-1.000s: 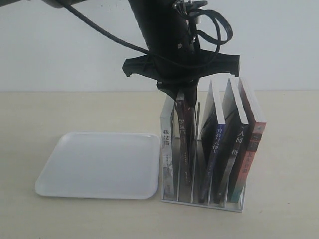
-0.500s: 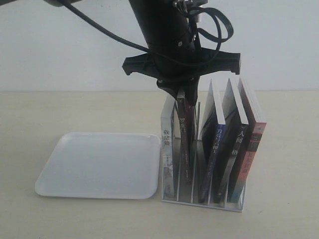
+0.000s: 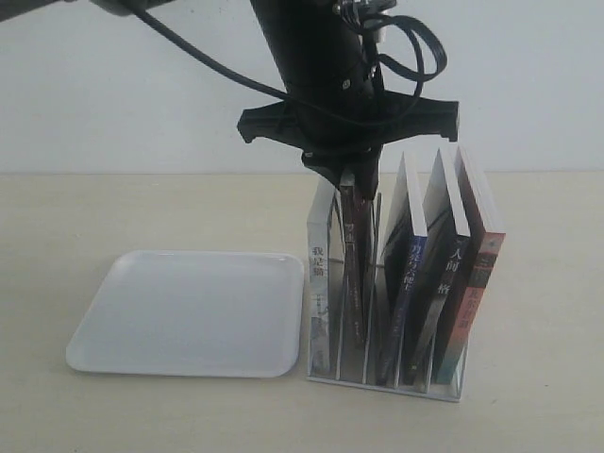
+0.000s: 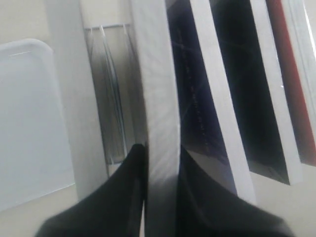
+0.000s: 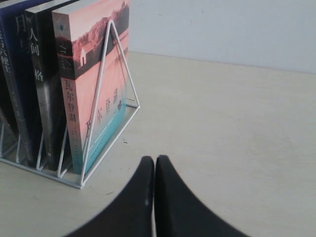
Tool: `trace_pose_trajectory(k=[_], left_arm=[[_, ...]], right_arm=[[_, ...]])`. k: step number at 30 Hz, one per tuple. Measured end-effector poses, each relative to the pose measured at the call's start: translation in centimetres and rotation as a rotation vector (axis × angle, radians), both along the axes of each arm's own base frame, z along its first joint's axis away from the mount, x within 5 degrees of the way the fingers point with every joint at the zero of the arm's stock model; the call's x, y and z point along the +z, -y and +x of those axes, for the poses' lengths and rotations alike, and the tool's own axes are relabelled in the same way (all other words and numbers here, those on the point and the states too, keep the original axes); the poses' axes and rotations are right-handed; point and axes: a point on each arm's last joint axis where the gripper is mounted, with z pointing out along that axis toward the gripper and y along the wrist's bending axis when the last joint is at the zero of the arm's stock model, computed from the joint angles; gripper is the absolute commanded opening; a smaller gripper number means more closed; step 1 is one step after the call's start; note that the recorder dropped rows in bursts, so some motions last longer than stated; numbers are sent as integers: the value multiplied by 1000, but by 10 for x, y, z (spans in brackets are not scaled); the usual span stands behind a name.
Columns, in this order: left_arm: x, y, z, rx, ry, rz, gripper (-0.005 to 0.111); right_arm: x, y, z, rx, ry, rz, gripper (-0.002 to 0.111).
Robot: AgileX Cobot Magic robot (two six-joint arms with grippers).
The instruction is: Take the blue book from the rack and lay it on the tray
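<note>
The blue book (image 3: 408, 274) stands in the white rack (image 3: 326, 370), third from the left, its blue spine (image 5: 15, 74) with white characters facing front and its navy cover (image 4: 197, 98) showing from above. My left gripper (image 3: 354, 181) is not on it. That gripper (image 4: 160, 148) is shut on the top edge of the dark maroon-spined book (image 3: 351, 274) one slot to the left. The white tray (image 3: 189, 363) lies flat to the left of the rack with nothing on it. My right gripper (image 5: 155, 160) is shut on nothing, low over the table to the right of the rack.
Other books fill the rack: a white-spined one (image 3: 319, 283) at the far left, a black-spined one (image 3: 453, 283) and a pink-and-teal one (image 5: 94, 98) at the right end. The black left arm and its cables (image 3: 321, 66) hang over the rack. Behind is a white wall.
The left gripper has risen a little and drifted right with the dark maroon-spined book, whose lower end now sits higher in its slot. The blue book has not moved.
</note>
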Motion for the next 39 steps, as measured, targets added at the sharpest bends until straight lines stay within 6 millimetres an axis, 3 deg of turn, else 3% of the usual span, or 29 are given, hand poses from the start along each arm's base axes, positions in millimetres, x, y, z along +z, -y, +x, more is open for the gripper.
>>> trace_pose_trajectory(k=[4, 13, 16, 26, 34, 39], left_arm=[[-11, 4, 3, -1, -20, 13, 4], [-17, 6, 5, -10, -23, 22, 4], [-20, 7, 6, -17, -25, 28, 12], [-27, 14, 7, -43, -41, 0, 51], [-27, 14, 7, -43, -39, -2, 53], [-17, 11, 4, -43, -25, -19, 53]], right_arm=[[0, 0, 0, 0, 0, 0, 0], [0, 0, 0, 0, 0, 0, 0], [0, 0, 0, 0, 0, 0, 0], [0, 0, 0, 0, 0, 0, 0], [0, 0, 0, 0, 0, 0, 0], [0, 0, 0, 0, 0, 0, 0]])
